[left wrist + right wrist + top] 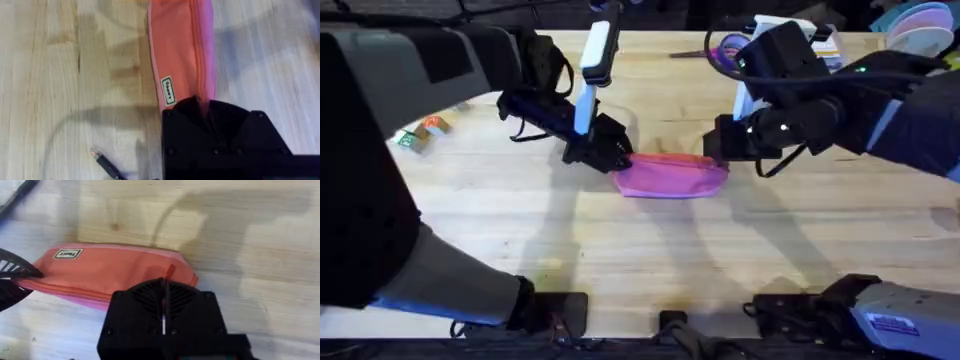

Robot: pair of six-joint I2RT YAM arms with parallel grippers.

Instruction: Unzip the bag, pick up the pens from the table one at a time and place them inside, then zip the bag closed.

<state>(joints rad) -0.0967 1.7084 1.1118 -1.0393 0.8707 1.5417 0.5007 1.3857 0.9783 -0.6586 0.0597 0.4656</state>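
a pink, elongated soft fabric pencil pouch [671, 174] lies at the centre of the overhead frame on the light wooden tabletop [640, 255]. the left gripper [617, 160] pinches the pouch's left end, jaws narrow on the fabric. the right gripper [720, 148] sits at its right end, jaws closed on a small reddish zip tab [169, 271]. the pouch looks light and floppy, likely to bunch, so holding one end while pulling the tab suits it. a dark slim pen [104, 163] lies nearby.

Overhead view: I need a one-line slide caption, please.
Both claws grip opposite ends of the pink fabric pencil pouch on the light wooden table.
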